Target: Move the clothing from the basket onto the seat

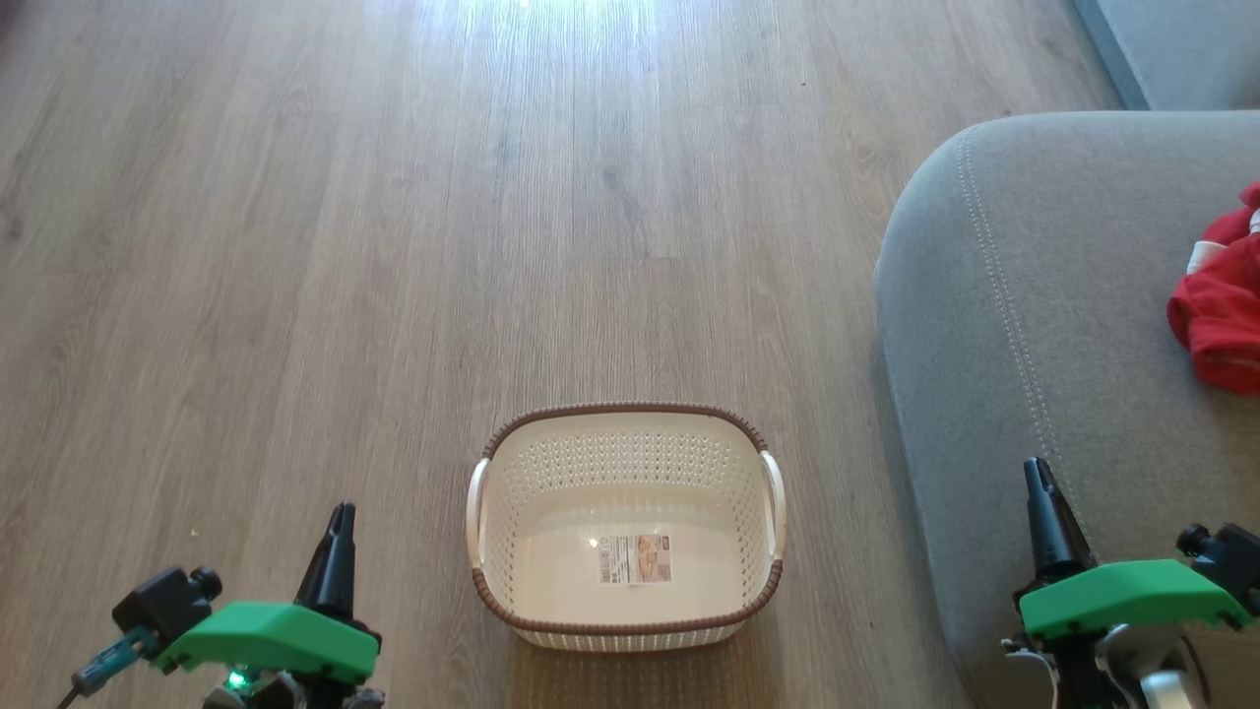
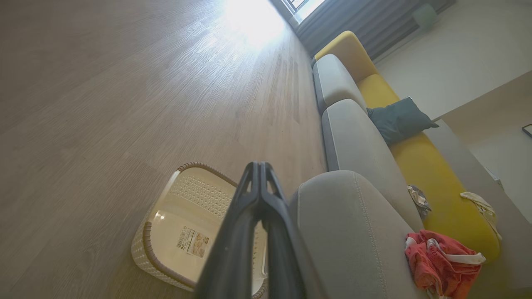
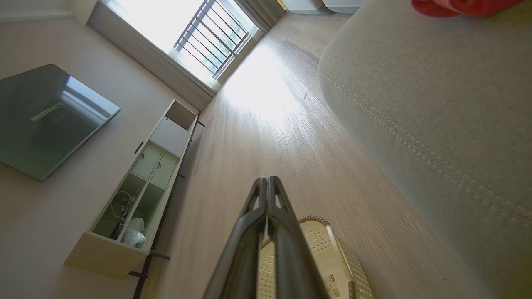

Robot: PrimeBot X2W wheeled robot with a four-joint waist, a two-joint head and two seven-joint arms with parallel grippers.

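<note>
1. On the wooden floor, at 6 o'clock in the head view, sits the basket. I can see its bare bottom and its sticker. No red cloth is in it.
2. The clothing lies on the seat, far out at 3 o'clock. It is a soft red heap with white bits. Part of it runs off the picture edge.
3. The left pincer is at 7 o'clock, above the floor. Its two fingers are pressed together and hold nothing.
4. The right pincer is at 5 o'clock, seen against the grey seat. Its fingers are pressed together too, with nothing between them.
5. I think the job looks done, so the step now is to check. To do it well, look right into the basket corners for any small piece. Keep both pincers away from the basket and the heap so nothing gets knocked.
6. Counting: one basket, one sticker, one seat with the heap on it and two pincers. There is one red heap, and I cannot tell how many pieces are in it.
</note>
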